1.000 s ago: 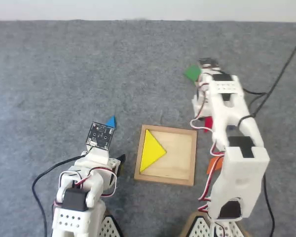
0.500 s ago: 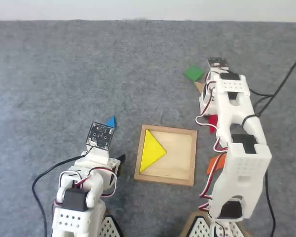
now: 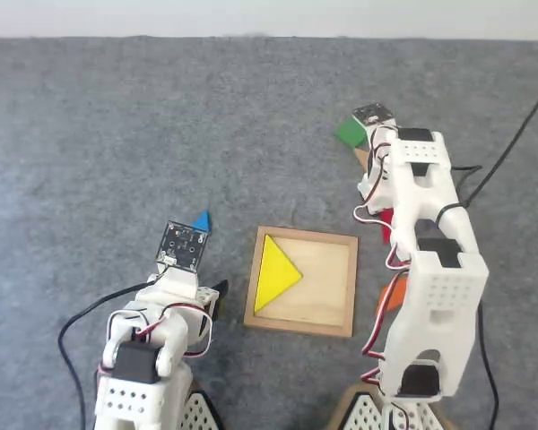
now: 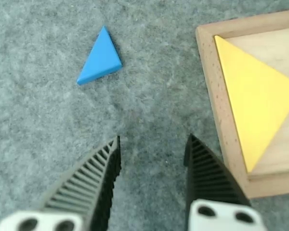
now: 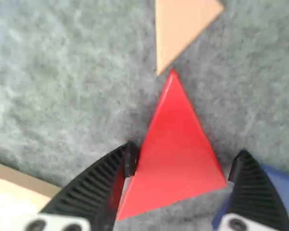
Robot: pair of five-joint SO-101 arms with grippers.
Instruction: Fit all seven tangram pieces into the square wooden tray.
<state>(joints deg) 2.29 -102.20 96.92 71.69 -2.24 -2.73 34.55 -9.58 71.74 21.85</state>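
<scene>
1. The square wooden tray (image 3: 330,279) sits on the grey counter (image 3: 117,116), pretty much between the two arms.
2. One piece is in so far: the yellow triangle (image 3: 273,271) lies flat in the tray's 9 o'clock half, long edge against that wall. The other half is bare wood.
3. The left jaws are released with nothing between them. They hang over bare counter at about 9 o'clock from the tray.
4. The little blue triangle (image 4: 101,58) lies just beyond them, at roughly 10 o'clock from the tray.
5. The right jaws are spread wide and straddle the red triangle (image 5: 176,154), which lies flat on the counter. One finger looks to be right at its edge, so not clamped.
6. The red one is off the tray's 2 o'clock corner.
7. A tan triangle (image 5: 180,24) lies tip to tip with the red one, and a dark blue piece (image 5: 274,185) is just beside it.
8. The green piece (image 3: 349,133) is farther out at 1 o'clock, and the orange piece (image 3: 393,296) peeks out at 3 o'clock, half under the arm.
</scene>
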